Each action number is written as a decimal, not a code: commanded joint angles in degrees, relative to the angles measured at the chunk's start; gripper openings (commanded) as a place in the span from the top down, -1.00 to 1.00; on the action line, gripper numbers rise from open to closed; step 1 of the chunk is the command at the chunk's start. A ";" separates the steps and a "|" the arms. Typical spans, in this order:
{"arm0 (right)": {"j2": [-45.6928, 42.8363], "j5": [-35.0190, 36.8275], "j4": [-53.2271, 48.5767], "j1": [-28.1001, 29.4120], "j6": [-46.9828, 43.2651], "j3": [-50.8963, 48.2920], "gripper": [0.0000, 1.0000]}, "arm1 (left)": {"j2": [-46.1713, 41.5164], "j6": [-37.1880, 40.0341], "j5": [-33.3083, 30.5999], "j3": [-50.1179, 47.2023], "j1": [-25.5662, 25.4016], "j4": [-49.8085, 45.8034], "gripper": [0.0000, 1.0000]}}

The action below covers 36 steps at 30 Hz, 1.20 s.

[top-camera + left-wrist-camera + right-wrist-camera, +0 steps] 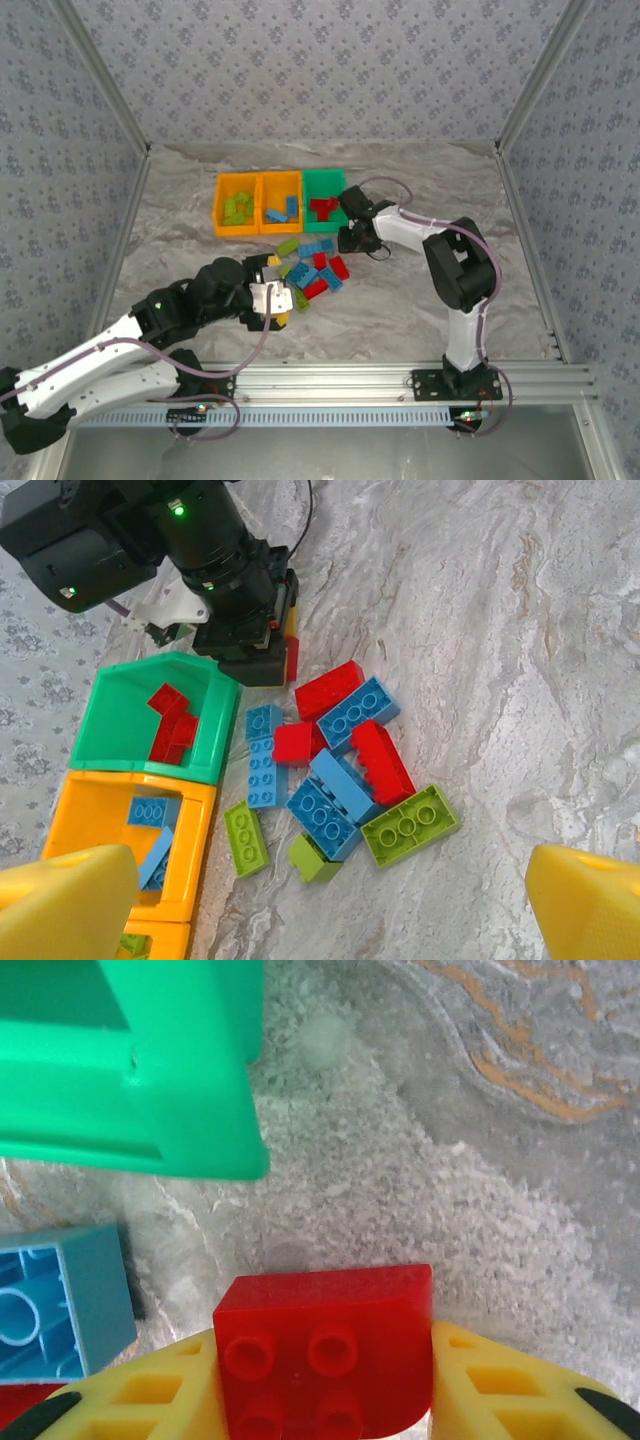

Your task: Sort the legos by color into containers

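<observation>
A loose pile of red, light blue and lime legos (315, 268) lies just in front of three containers: two orange bins (218, 205) (281, 176) and a green bin (306, 200). My right gripper (325, 1385) is shut on a red lego (325, 1340), low over the table beside the green bin's corner (130, 1100). My left gripper (325, 905) hangs wide open above the near side of the pile, yellow fingers (70, 895) far apart with nothing between them. Under it lie a lime lego (410, 825) and a blue lego (325, 815).
The green bin (120, 685) holds red bricks, the middle orange bin (195, 850) blue ones, the left orange bin lime ones. A blue brick (60, 1300) lies left of the right gripper. The right arm (230, 580) reaches in beside the pile's far right end.
</observation>
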 commanded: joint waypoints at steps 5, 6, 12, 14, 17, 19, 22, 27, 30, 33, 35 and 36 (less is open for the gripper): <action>-18.72 6.53 -2.34 3.42 1.78 -4.44 0.14 | -1.53 -3.61 0.70 0.21 2.13 5.12 -0.98; -21.04 7.96 -2.18 4.28 1.62 -4.44 0.11 | -1.69 -4.75 1.54 0.19 3.05 5.91 -0.99; -17.94 8.85 -0.83 4.25 -0.67 4.11 0.09 | -0.78 -12.58 8.55 1.57 10.80 9.87 -0.98; -11.89 8.68 -1.85 3.91 -1.89 10.11 0.09 | -0.23 -14.02 10.47 2.14 12.49 10.12 -0.98; -3.15 8.51 -4.40 3.20 -3.59 19.78 0.08 | 0.01 -14.58 12.54 2.07 14.00 10.93 -0.99; 1.98 8.55 -6.08 2.48 -4.06 25.86 0.03 | 0.10 -14.68 12.83 1.90 14.41 11.07 -0.99; 6.86 7.73 -10.30 1.61 -4.57 33.28 -0.27 | 0.53 -14.59 12.63 1.62 14.62 10.90 -0.98; 4.20 7.54 -13.77 1.49 -5.90 37.16 -0.42 | 2.11 -15.36 12.97 1.78 14.91 10.72 -0.98; -3.00 6.82 -15.27 1.76 -5.43 33.58 -0.37 | 3.44 -16.91 13.42 2.41 15.45 10.75 -0.98; -14.14 4.14 -13.72 2.56 -4.31 23.99 -0.37 | 5.12 -21.03 12.14 3.50 15.83 11.54 -0.98; -23.52 0.82 -11.94 3.51 -3.39 15.62 -0.40 | 7.72 -26.50 11.28 5.41 15.62 12.18 -0.98; -28.03 -0.38 -11.76 3.95 -2.93 11.93 -0.42 | 9.53 -29.76 10.65 6.77 15.05 12.45 -0.96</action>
